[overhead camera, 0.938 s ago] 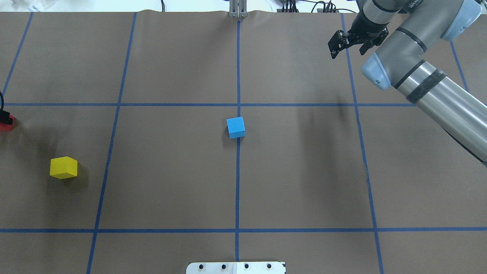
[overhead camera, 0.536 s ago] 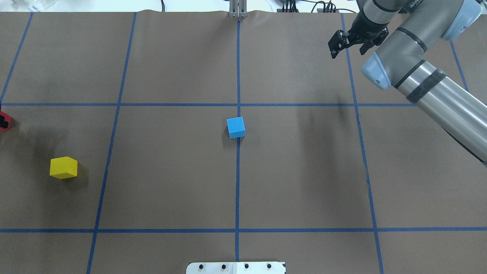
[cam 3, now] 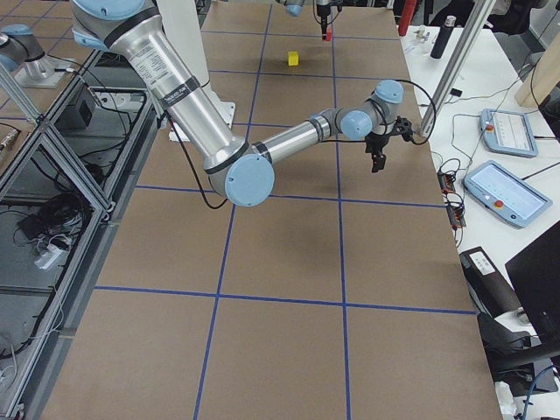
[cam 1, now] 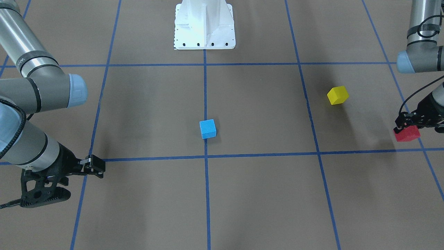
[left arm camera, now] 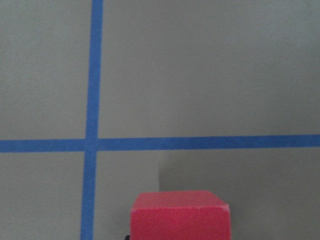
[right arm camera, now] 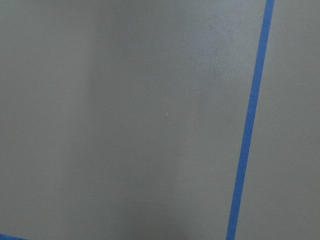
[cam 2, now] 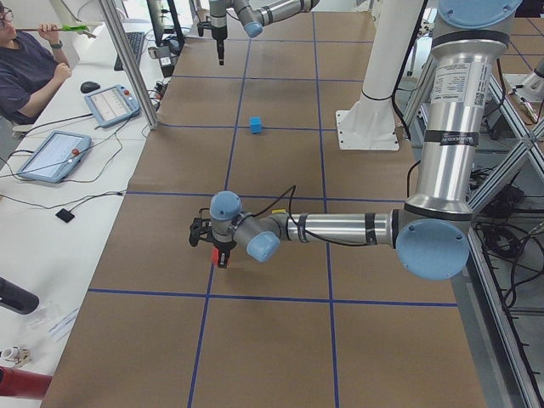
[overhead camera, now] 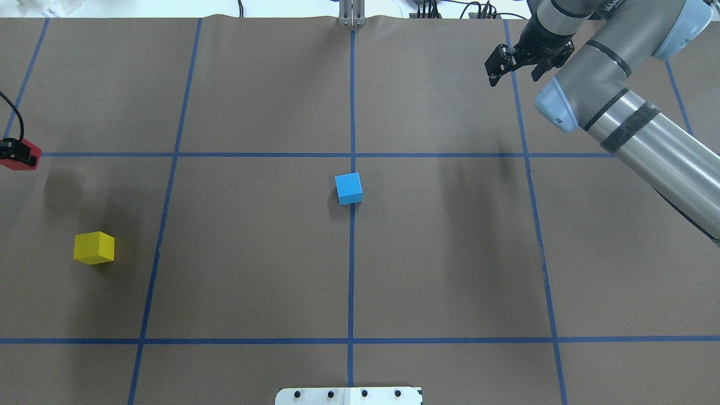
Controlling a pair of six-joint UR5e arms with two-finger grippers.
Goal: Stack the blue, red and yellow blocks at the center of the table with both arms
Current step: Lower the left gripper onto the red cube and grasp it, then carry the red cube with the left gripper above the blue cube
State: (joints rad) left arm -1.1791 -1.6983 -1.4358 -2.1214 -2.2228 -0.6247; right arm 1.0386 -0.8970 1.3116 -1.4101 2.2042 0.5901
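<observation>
In left pincer (cam 1: pixel 408 127): red cube (cam 1: pixel 407 134) (matte).

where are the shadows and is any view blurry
Overhead exterior: soft, diffuse shadows; the red block throws a faint patch apart from itself, below and to the right, and a broad grey smear lies right of the blue block. Left wrist: slightly soft, red block cropped at the bottom edge. Right wrist: no glare, paper darker toward the left.

Red block (left arm camera: pixel 180 216) is cropped at wrist view's bottom.
</observation>
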